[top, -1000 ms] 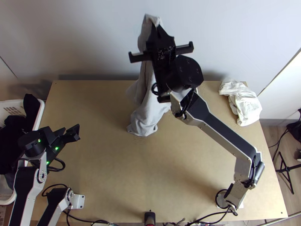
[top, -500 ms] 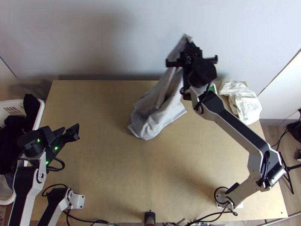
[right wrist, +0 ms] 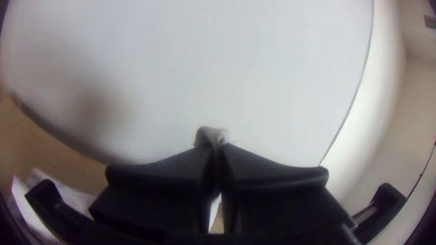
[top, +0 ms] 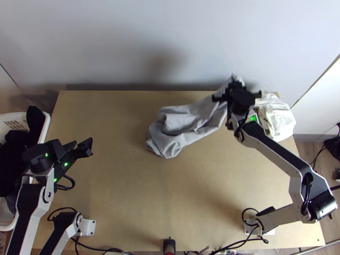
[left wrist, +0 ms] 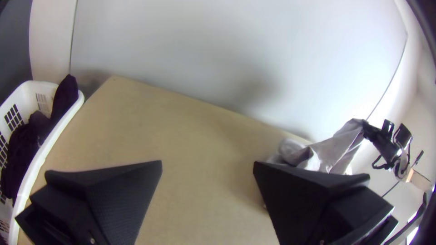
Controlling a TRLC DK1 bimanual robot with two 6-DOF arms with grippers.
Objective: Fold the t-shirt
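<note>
I judge this as the spreading-out that comes before any fold. On my left, the left gripper [left wrist: 207,165] sits over the table [top: 127,191] near the laundry basket [top: 44,132], its fingers wide apart with nothing between them. The next move, I reckon, is to lay the raised end down toward the right, then bring that left gripper across for the near loose edge so I can pull the cloth flat between both.

Mid-table, toward the wall, lies the grey t-shirt [top: 182,123]: its left part bunched in soft, overlapping rolls, its right part drawn into a creased slope rising off the wood. I can't tell sleeve from hem. At the top of that slope the right gripper [right wrist: 218,147] has its fingers closed on a pinch of fabric. Beyond it is a crumpled white cloth [top: 279,120], which I'd avoid snagging.
</note>
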